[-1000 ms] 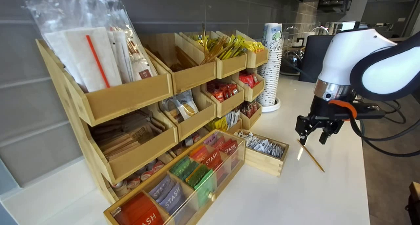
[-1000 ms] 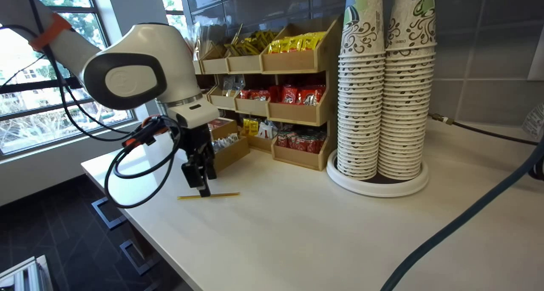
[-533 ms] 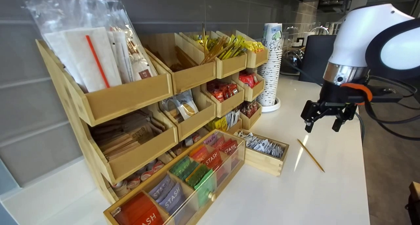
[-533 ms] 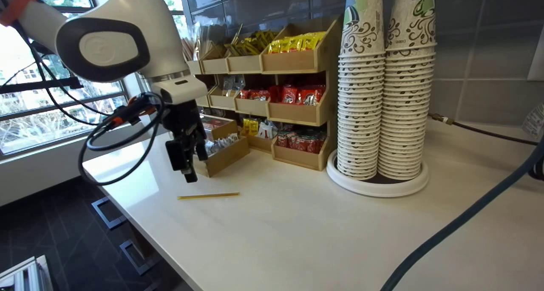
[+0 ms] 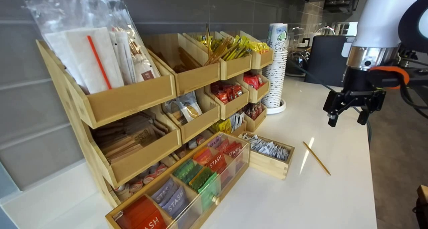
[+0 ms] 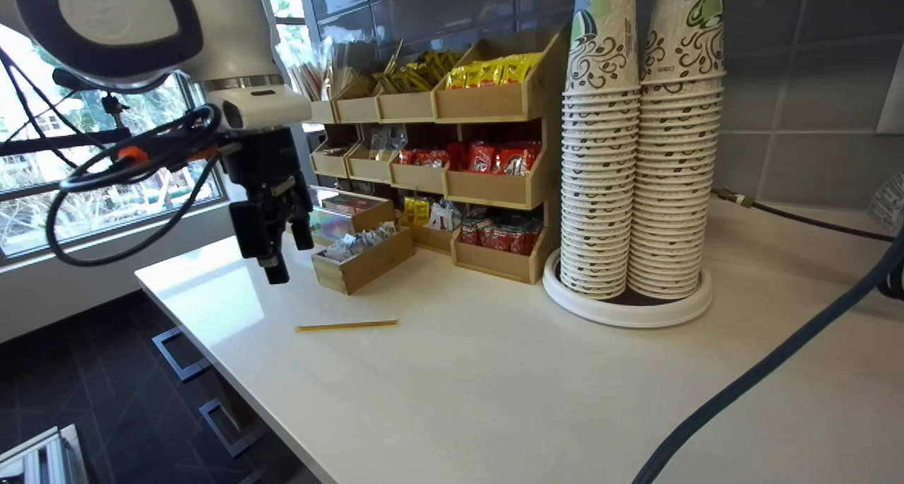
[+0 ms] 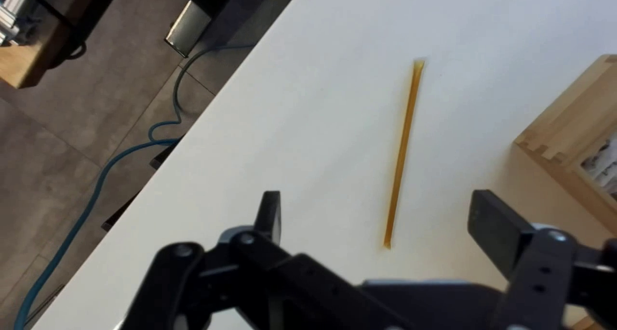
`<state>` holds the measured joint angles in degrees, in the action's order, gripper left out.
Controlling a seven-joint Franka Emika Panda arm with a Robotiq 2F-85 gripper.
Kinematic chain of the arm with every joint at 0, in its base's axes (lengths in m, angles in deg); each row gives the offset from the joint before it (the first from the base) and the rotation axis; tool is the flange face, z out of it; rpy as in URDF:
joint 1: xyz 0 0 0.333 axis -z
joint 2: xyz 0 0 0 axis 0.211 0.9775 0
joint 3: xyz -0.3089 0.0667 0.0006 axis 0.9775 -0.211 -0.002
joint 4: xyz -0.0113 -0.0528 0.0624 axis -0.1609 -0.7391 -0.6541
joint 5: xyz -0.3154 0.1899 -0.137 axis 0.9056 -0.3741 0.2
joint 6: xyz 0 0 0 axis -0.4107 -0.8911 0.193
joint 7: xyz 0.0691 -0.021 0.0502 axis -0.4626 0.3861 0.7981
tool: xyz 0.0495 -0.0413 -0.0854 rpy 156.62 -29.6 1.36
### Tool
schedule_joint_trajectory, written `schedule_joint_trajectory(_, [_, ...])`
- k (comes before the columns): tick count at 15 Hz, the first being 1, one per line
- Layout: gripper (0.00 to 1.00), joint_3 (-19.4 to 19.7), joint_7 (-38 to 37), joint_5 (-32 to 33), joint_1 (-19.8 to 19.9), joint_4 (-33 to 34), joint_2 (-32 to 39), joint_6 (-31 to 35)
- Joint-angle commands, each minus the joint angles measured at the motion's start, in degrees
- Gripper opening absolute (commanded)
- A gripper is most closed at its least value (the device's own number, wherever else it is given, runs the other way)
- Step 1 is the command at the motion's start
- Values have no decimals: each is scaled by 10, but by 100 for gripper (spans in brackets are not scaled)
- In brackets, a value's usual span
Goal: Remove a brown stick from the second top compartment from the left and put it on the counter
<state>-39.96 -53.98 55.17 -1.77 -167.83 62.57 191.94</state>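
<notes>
Plainly, packets (image 5: pixel 176 200) read "STASH"; the hand (image 5: pixel 347 120) gapes empty, clear of the brown stick (image 7: pixel 403 154).

We see the thin brown stick (image 6: pixel 346 326) lying flat on the white tabletop (image 6: pixel 494 399), apart from the spread black fingers (image 6: pixel 277 272) hanging above that surface, with a wooden box (image 6: pixel 381 262) of packets (image 6: pixel 361 242) near the tiered wooden rack (image 6: pixel 556 116) and two stacks of upside-down paper cups (image 6: pixel 597 187) in a round white tray (image 6: pixel 628 319).
</notes>
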Motion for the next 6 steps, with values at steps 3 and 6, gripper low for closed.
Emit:
schedule_joint_trajectory(3, [100,-8,4,-4,7,0,-5,-4])
schedule_joint_trajectory(6, [100,-8,3,-4,7,0,-2,-4])
